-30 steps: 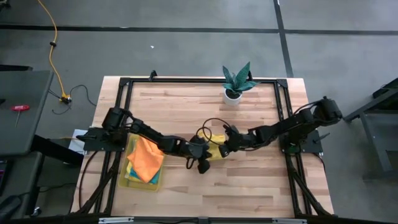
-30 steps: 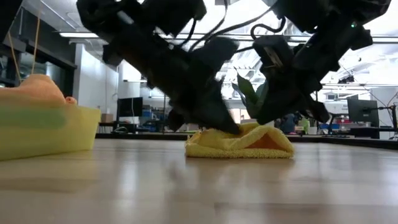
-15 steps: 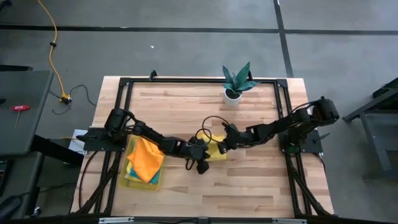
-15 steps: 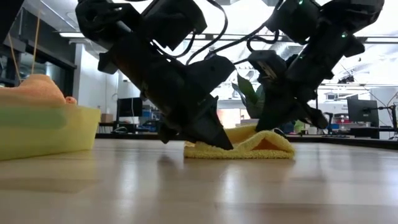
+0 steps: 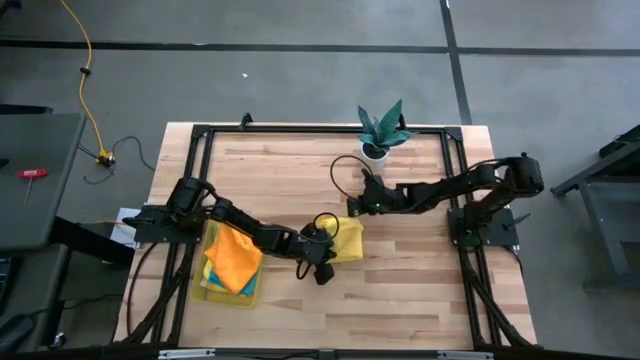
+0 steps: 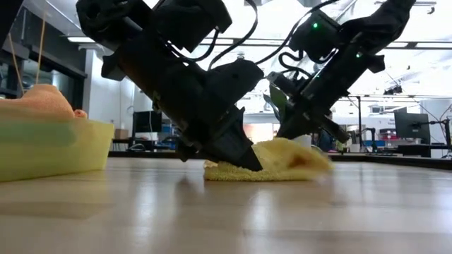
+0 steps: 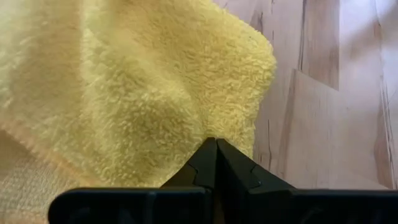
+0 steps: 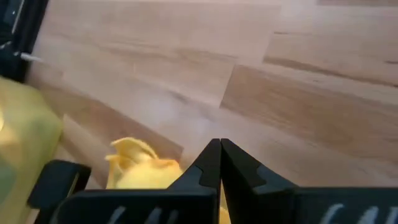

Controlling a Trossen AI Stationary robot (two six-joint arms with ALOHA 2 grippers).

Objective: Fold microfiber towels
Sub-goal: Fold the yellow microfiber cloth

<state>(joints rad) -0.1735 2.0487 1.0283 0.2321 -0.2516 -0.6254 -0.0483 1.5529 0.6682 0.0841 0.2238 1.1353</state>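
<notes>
Since a second ago the right pincer [image 5: 368,204] has lifted off the towel and drawn back toward the small green potted plant [image 5: 380,130]; it now hangs above the wooden worktop [image 5: 400,290] with its two dark fingers pressed together and nothing between them. The left pincer [image 5: 327,252] has stayed low at the towel's near edge, fingers also closed tip to tip; its tips rest against the pile, and no fold of cloth shows caught between them.

The soft yellow microfiber towel [image 5: 347,238] lies folded near the middle of the worktop, a compact, roughly square bundle with no clear long axis. From table height it is a low mound [image 6: 279,161], thicker on the side away from the left pincer. Its surface is fluffy and looped, with a rounded corner.

The translucent yellow plastic tray [image 5: 206,282] sits at the left, holding a rumpled orange towel [image 5: 234,256] atop other cloths.
</notes>
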